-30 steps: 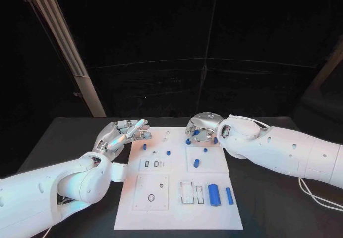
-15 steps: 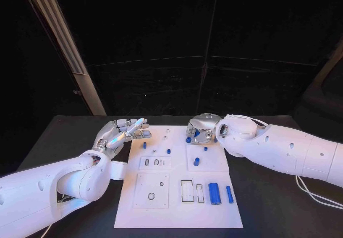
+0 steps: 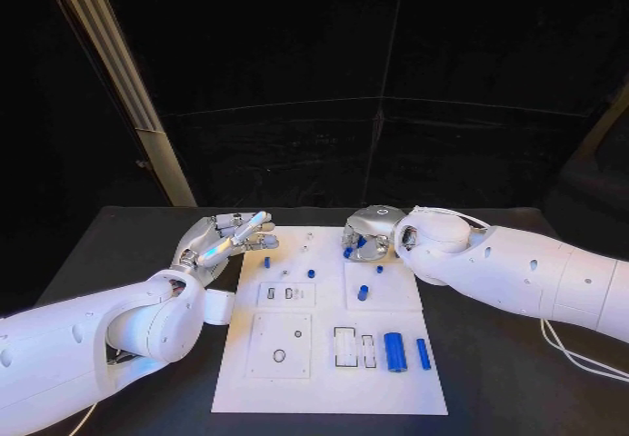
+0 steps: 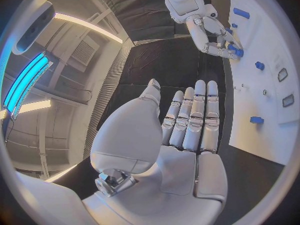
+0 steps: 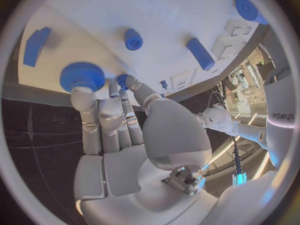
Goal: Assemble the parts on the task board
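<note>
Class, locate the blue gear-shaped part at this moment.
In the right wrist view, the blue gear-shaped part sits on the task board near its far edge, right at the right hand fingertips.

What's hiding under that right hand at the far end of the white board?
Under the right hand, its fingertips touch a small blue part beside a blue gear on the task board. Most of that part is covered.

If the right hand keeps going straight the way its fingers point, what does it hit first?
Probably the blue gear-like part at the task board's far edge: the right hand's fingertips sit right at it, with a smaller blue part beside it. Contact is unclear.
</note>
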You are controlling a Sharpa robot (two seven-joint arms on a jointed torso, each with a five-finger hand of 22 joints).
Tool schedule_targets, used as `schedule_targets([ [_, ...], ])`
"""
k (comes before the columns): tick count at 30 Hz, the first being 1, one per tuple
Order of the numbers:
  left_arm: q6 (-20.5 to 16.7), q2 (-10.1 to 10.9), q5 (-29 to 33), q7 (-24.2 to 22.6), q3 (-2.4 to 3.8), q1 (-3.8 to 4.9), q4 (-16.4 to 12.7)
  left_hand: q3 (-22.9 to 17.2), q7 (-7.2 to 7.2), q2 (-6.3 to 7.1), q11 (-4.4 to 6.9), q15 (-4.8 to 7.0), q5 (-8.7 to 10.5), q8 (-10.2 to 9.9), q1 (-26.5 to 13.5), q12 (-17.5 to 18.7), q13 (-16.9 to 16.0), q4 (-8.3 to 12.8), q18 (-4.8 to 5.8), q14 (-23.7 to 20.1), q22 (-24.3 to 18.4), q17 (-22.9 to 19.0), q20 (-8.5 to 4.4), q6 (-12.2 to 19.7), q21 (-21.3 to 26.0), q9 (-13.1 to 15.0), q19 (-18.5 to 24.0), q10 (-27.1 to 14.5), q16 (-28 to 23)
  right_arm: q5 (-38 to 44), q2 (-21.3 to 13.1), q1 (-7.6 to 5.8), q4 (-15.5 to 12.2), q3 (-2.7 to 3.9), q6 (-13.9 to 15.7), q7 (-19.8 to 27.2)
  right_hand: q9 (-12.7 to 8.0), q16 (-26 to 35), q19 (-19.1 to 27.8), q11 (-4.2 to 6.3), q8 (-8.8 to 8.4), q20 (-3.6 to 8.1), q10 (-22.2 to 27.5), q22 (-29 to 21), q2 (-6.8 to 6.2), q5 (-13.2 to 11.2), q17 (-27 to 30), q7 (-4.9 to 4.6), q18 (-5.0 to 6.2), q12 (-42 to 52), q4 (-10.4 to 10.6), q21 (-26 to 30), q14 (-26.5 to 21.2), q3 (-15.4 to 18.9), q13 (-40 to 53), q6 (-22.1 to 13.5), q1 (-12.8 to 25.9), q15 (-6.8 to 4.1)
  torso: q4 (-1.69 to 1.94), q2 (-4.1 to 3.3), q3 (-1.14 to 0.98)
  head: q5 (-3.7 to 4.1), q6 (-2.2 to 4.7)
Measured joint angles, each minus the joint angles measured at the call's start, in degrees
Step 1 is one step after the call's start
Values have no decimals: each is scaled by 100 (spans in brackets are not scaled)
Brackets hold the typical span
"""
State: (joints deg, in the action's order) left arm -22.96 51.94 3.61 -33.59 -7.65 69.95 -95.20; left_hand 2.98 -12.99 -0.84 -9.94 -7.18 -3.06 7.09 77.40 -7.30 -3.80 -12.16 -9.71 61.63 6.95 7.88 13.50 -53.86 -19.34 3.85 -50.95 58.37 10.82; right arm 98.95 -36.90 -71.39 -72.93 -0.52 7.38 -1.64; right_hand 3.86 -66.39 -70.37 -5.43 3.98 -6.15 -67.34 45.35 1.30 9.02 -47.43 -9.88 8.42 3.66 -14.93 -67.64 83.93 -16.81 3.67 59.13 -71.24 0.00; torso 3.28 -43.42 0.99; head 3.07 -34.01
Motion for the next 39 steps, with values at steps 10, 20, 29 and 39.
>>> schedule_targets([
  [10,-2,1,-1,35,-1,7,21,0,0,0,0,0,0,-23,0,23,0,32,0,0,-9,6,2,0,0,-5,2,0,-21,-19,27,0,56,0,-32,0,0,-85,-32,0,0,-8,-43,88,27,-73,-85,23,2,0,22,-86,0,-152,6,23,22,0,-1,-15,1,8,-41],
  [20,-2,-2,-1,64,-1,15,30,0,0,-26,0,0,0,-23,26,23,0,31,0,0,-15,10,2,0,21,-5,2,0,-21,-49,69,-12,98,9,-88,36,2,-267,-84,83,16,45,-271,361,160,-448,-255,86,2,0,61,-301,0,-525,22,240,-115,0,5,-24,3,3,-52],
  [29,-1,10,-1,79,-1,33,38,-16,1,-46,0,0,0,-44,46,55,0,79,0,0,-25,10,2,0,21,-4,3,0,-45,-126,38,-3,20,2,151,65,27,-295,-92,94,29,53,-322,445,85,-454,-264,105,2,0,191,-360,0,-586,22,294,-43,0,5,-28,6,1,-24],
  [39,0,11,-2,101,-1,42,65,-32,1,-68,0,0,0,-44,68,77,0,126,0,0,-39,14,2,0,45,-4,3,0,-67,-264,147,-117,16,3,646,-22,30,-357,-92,113,30,53,-341,495,-22,-483,-313,123,2,1,397,-402,0,-567,22,328,130,0,10,-38,7,-20,28],
])
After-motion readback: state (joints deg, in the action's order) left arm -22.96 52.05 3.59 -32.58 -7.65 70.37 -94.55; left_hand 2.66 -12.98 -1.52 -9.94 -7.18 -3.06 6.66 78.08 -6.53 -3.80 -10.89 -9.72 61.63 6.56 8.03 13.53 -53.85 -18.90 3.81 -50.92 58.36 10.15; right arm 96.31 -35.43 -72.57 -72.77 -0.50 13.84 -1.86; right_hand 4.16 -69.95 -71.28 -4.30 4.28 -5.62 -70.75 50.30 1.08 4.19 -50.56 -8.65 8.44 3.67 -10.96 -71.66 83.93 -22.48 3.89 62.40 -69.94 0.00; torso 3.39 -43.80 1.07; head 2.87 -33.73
